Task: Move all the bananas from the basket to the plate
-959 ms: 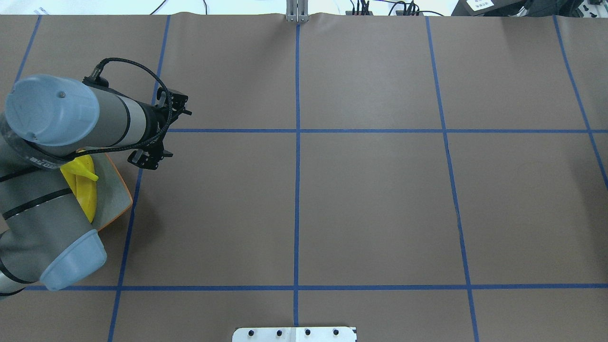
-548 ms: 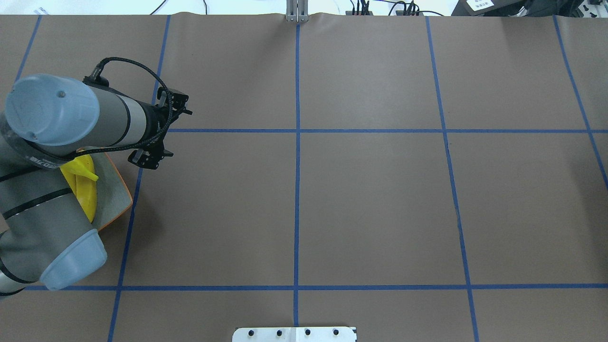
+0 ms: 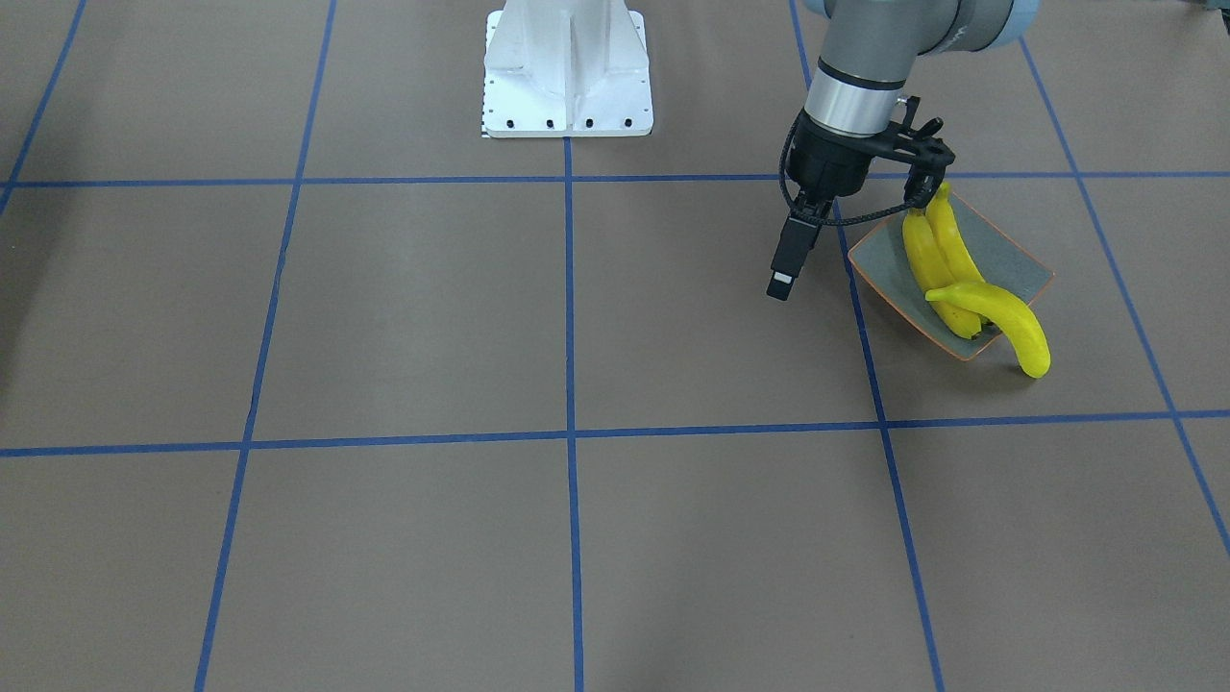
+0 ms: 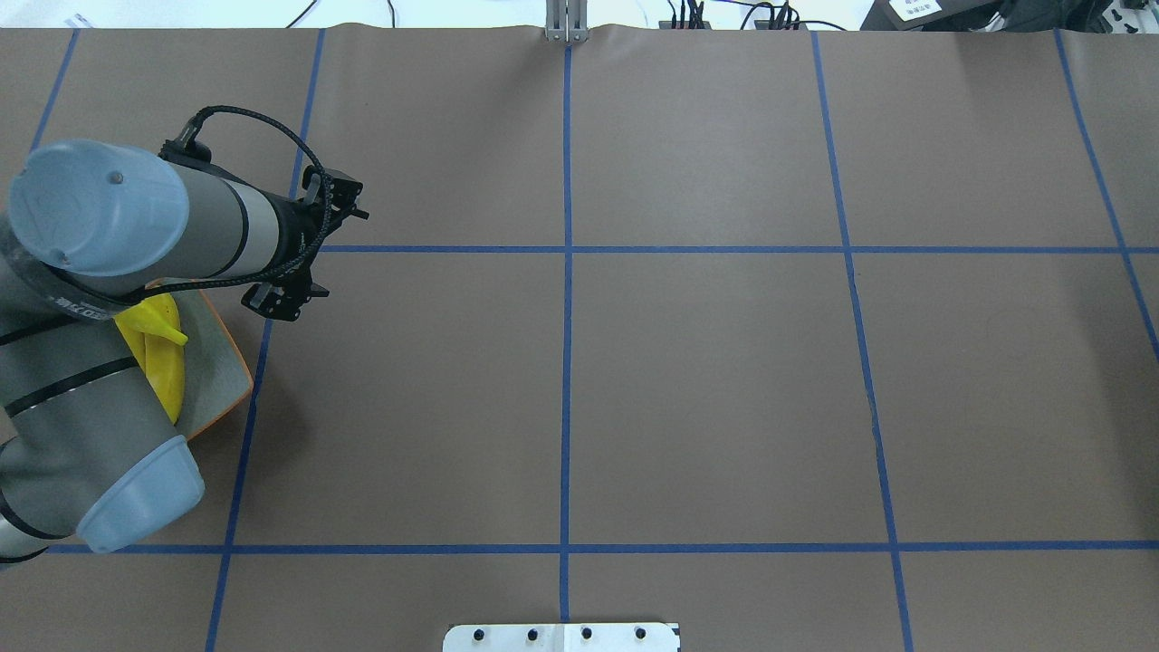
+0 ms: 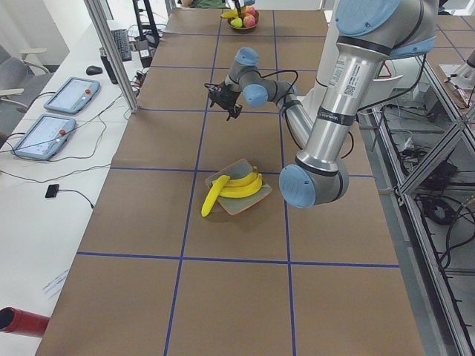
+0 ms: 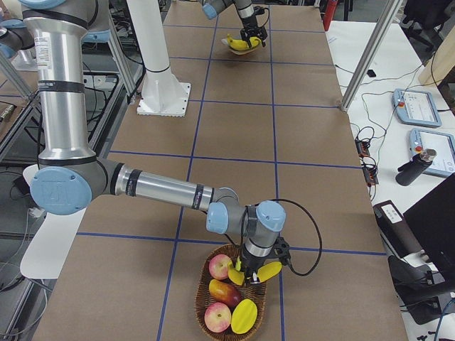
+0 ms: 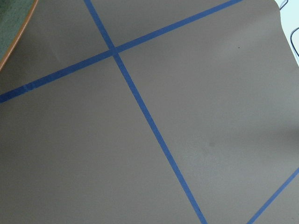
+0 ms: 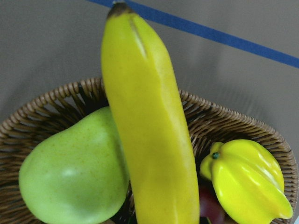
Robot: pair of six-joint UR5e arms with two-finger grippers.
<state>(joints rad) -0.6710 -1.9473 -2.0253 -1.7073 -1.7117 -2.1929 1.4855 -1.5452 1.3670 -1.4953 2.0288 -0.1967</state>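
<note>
Three yellow bananas lie on the grey-green plate, one hanging over its front rim. The plate also shows in the overhead view. My left gripper hangs open and empty above the table just beside the plate; it also shows in the front view. The left wrist view shows only the plate's corner. A fourth banana is held in my right gripper over the wicker basket. That gripper is closed on the banana.
The basket holds a green pear, a yellow star fruit and reddish fruit. It stands at the table's far right end. The white robot base stands at the table's edge, with blue tape lines across the brown table.
My left gripper has stayed still beside the plate. Nothing else has moved in the overhead view.
</note>
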